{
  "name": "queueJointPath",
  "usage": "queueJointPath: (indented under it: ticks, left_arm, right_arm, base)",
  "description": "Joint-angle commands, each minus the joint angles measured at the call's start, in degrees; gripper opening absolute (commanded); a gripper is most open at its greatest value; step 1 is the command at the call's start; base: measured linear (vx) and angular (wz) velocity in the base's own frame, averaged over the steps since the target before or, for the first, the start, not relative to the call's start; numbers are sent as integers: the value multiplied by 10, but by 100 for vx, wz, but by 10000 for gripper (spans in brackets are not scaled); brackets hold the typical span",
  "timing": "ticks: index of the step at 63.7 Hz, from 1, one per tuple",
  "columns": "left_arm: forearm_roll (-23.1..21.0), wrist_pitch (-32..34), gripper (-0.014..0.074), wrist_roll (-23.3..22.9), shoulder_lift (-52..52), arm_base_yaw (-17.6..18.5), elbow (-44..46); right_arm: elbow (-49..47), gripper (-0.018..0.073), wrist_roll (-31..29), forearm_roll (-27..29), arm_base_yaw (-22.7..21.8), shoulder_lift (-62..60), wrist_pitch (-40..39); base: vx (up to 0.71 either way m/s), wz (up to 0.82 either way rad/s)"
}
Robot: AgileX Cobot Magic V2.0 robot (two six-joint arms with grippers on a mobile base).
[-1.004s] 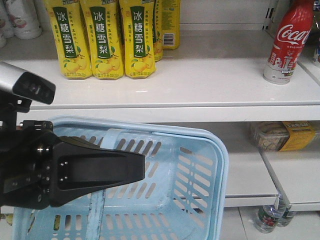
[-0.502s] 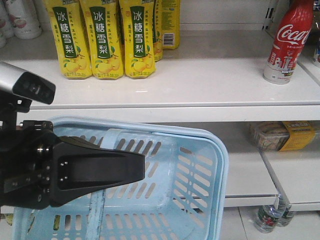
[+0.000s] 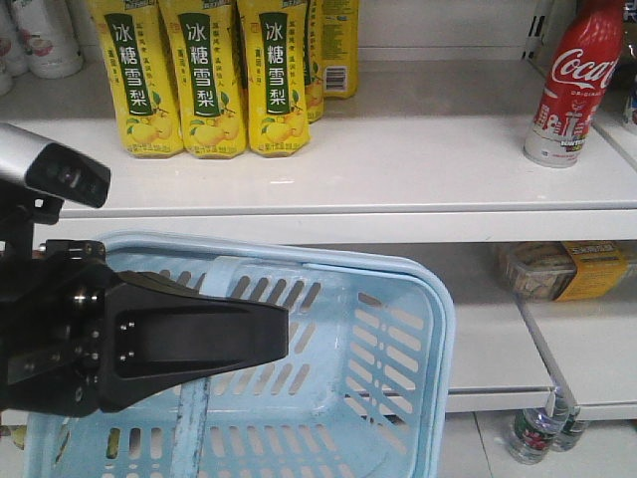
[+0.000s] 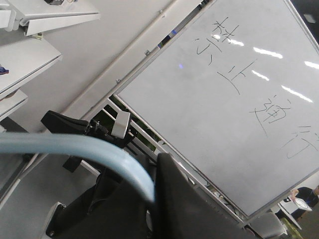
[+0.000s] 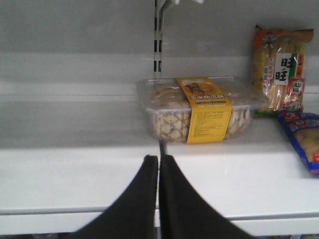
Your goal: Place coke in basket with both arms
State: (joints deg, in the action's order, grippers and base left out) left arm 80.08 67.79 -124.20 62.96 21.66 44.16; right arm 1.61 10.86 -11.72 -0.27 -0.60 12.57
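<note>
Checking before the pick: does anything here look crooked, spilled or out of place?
Only the basket looks askew: held by its handle in the left gripper, it hangs tilted, rim slanting. The coke stands upright on the top shelf; nothing is spilled.

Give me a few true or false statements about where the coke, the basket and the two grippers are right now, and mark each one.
1. The coke stands on the upper shelf. True.
2. The coke lies in the basket. False: no coke shows in the basket; it is on the shelf.
3. The right gripper is wide open. False: its jaws are shut and hold nothing.
4. The left gripper holds the basket's handle. True.
5. The yellow bottles stand to the right of the coke. False: in the front view they stand to its left.
</note>
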Motion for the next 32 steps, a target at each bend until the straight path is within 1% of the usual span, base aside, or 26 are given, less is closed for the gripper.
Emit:
queueJointPath:
  ticks: [1, 5, 8, 21, 27, 30, 32]
  left_arm:
    - [-52, 15, -6, 3, -13, 1, 14]
    - [-52, 15, -6, 3, -13, 1, 14]
    - [-52, 15, -6, 3, -13, 1, 14]
    - [-52, 15, -6, 3, -13, 1, 14]
    - [-52, 15, -6, 3, -13, 1, 14]
    - [-52, 15, -6, 3, -13, 1, 14]
    - [-52, 15, -6, 3, -13, 1, 14]
  right_arm:
    - [4, -5, 26, 26, -2, -7, -99]
    - [4, -5, 62, 66, -2, -7, -144]
    - [4, -5, 78, 95, -2, -7, -169]
    - [4, -5, 94, 155, -2, -7, -241]
    - [3, -5, 123, 207, -2, -7, -284]
    - [1, -5, 148, 231, -1, -7, -305]
    - [-6, -5, 163, 234, -1, -7, -305]
  base:
    - [0, 0]
    - [0, 0]
    - [0, 0]
    - [0, 0]
    - [0, 0]
    - [0, 0]
    - [0, 0]
